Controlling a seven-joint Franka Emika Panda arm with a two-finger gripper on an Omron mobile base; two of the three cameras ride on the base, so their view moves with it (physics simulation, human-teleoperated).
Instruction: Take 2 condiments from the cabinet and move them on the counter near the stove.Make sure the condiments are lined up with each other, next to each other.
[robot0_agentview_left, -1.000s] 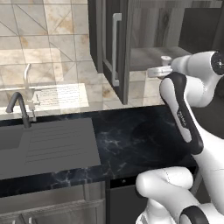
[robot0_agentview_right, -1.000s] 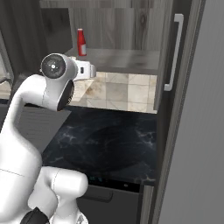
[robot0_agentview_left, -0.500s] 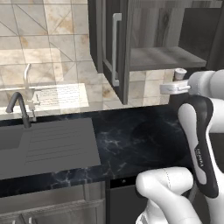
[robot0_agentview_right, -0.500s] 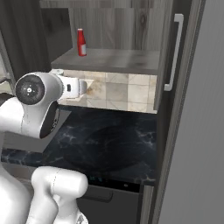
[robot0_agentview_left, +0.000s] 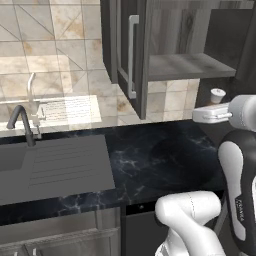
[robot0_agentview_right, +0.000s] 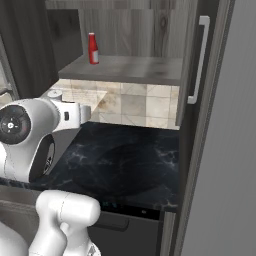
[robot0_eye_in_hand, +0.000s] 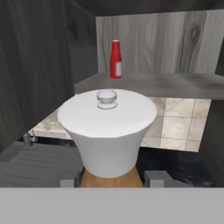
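Observation:
My gripper (robot0_eye_in_hand: 112, 178) is shut on the orange-brown condiment bottle (robot0_eye_in_hand: 111, 179), whose white cap (robot0_eye_in_hand: 107, 127) looms large in the hand view. The same cap (robot0_agentview_left: 217, 94) pokes up above my hand at the right of the left base view, below the cabinet shelf (robot0_agentview_left: 190, 67) and over the black counter (robot0_agentview_left: 165, 155). The slim red condiment bottle (robot0_agentview_right: 93, 48) stands upright at the back left of the shelf (robot0_agentview_right: 130, 70), also the red bottle (robot0_eye_in_hand: 115, 59) in the hand view. The stove is out of view.
An open cabinet door (robot0_agentview_left: 135, 55) with a silver bar handle hangs left of the shelf, and another door (robot0_agentview_right: 200, 65) stands open on the right. A sink (robot0_agentview_left: 50, 165) with a faucet (robot0_agentview_left: 20, 122) lies left. A black-fronted dishwasher (robot0_agentview_right: 130, 225) sits under the counter (robot0_agentview_right: 125, 160).
My hand has drawn back out of the cabinet and come down below shelf level, carrying the orange-brown bottle. The red bottle has stayed on the shelf.

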